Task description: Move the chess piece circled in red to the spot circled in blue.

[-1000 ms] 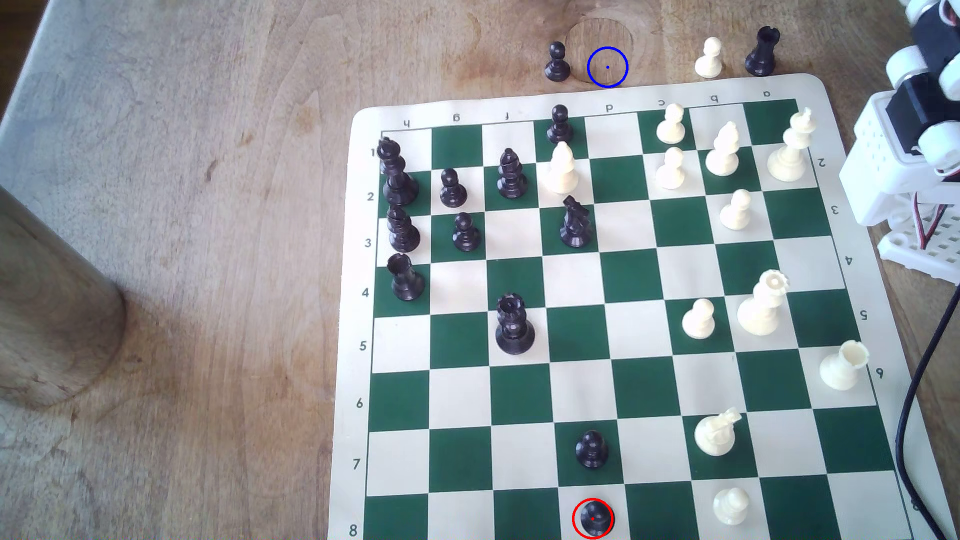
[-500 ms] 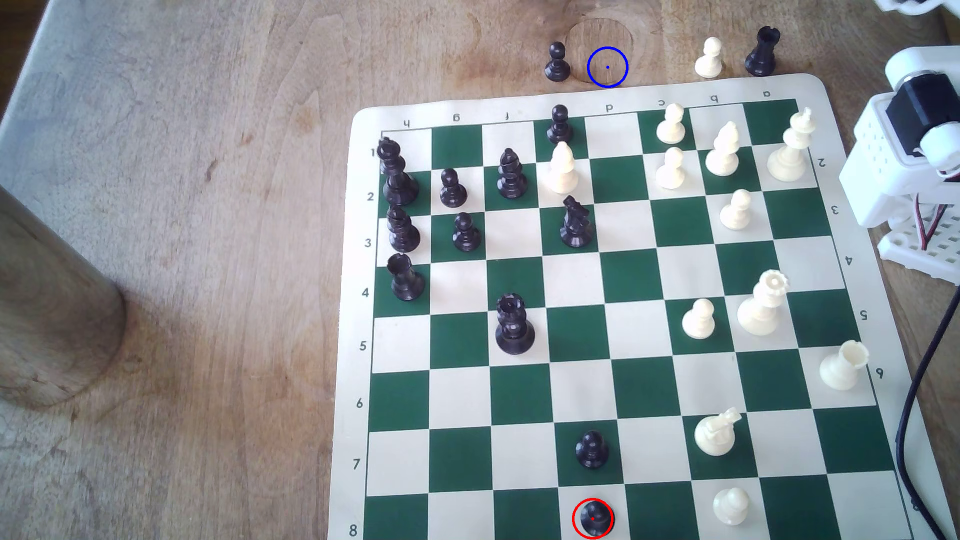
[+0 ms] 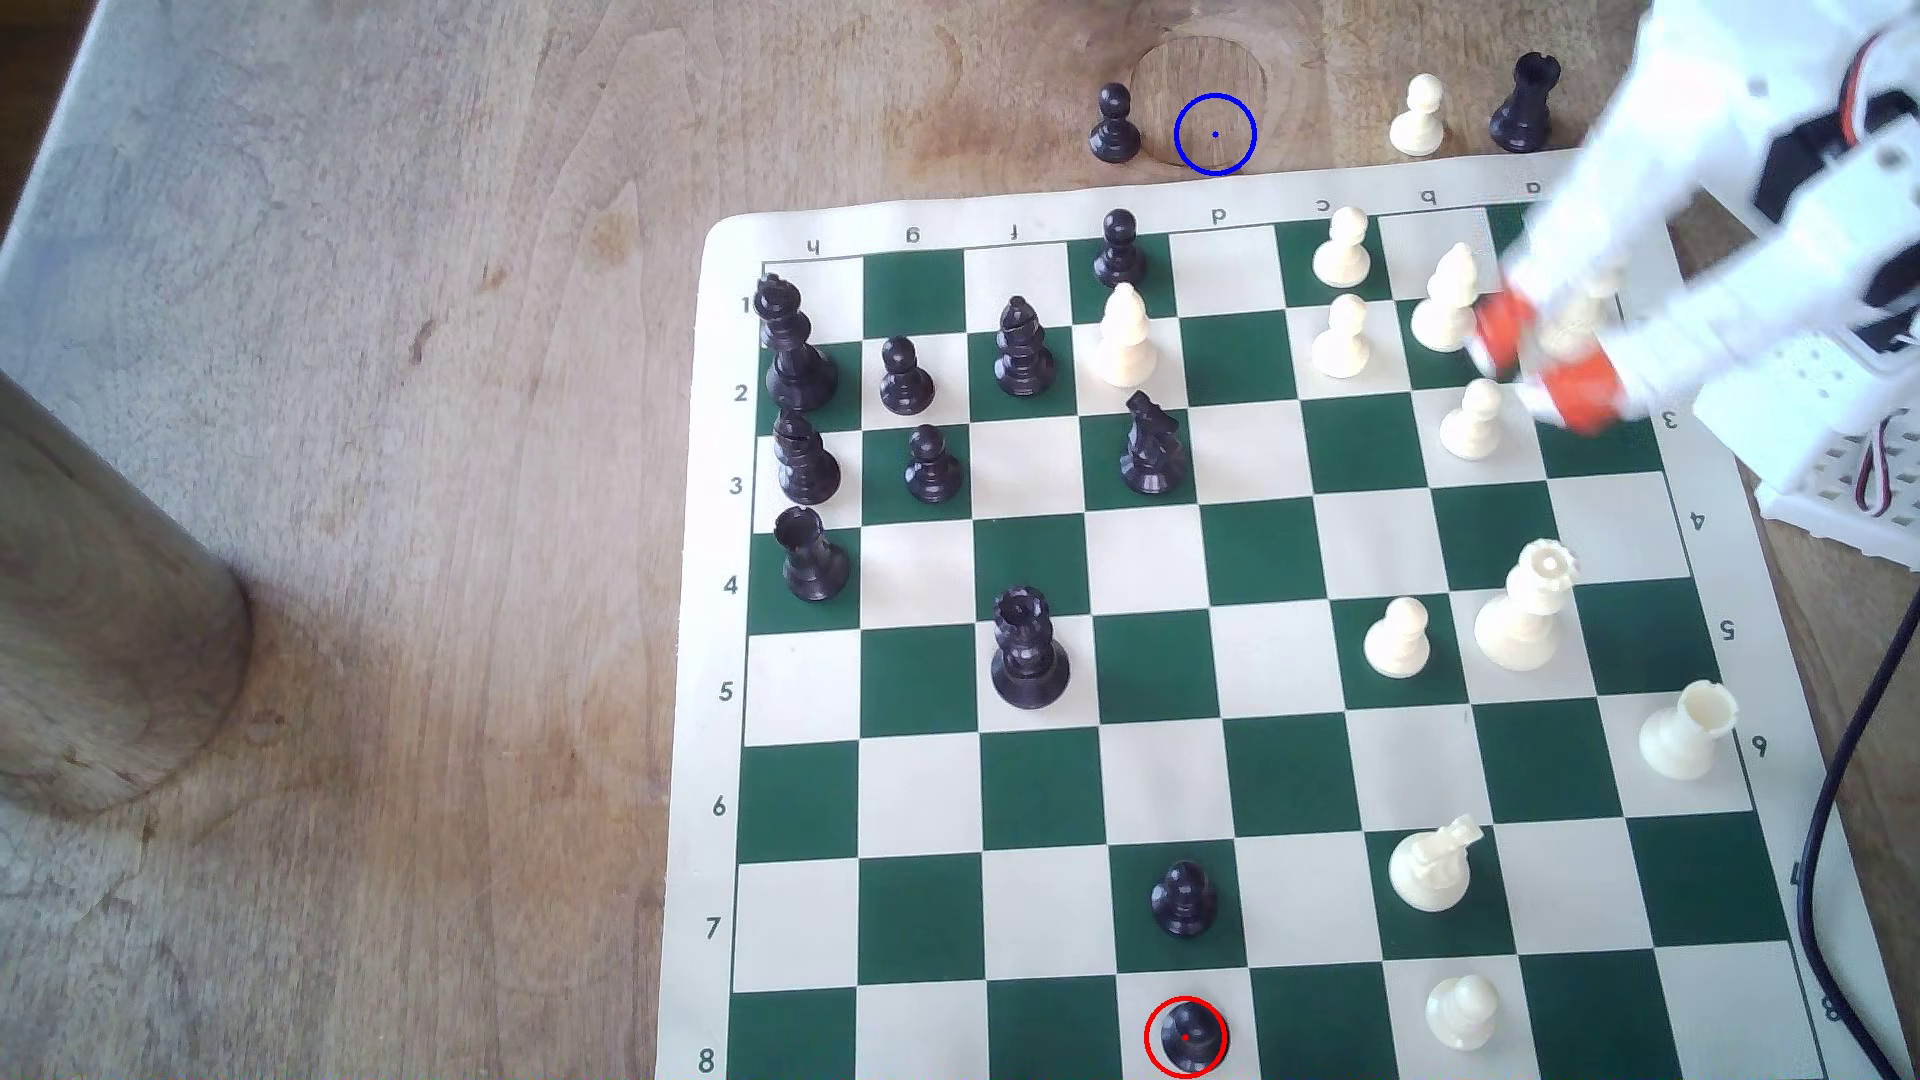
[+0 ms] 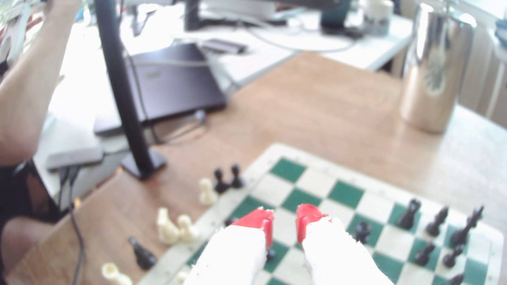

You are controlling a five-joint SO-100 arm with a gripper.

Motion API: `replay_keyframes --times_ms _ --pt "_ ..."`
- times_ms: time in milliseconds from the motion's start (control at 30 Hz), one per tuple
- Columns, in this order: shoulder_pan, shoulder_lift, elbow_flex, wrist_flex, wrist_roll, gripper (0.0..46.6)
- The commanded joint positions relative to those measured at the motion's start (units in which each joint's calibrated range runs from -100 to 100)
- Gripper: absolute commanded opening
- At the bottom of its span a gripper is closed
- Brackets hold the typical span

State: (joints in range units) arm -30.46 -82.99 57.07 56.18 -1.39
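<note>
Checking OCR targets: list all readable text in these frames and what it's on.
All on the cream border of the chess mat, exterior view:
"h" "g" "f" "d" "c" "b" "a": along the top edge, printed upside down; the e is hidden by a black pawn.
"1" to "8": down the view's left edge.
"3" "4" "5" "6": down the view's right edge, upside down; a further digit at the bottom corner is unclear.
Wrist view: tumbler emblem too blurred to read.
</note>
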Motion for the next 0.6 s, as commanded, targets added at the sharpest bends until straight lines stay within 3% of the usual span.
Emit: replay_keyframes --times_ms 0,100,567 --pt "-4.78 12.62 -10.20 2.71 -6.59 4.9" --pt "-6.27 18.05 -10.38 1.97 -8.45 6.2" --pt "-1.96 41.90 -11.20 -12.60 -7.18 17.0"
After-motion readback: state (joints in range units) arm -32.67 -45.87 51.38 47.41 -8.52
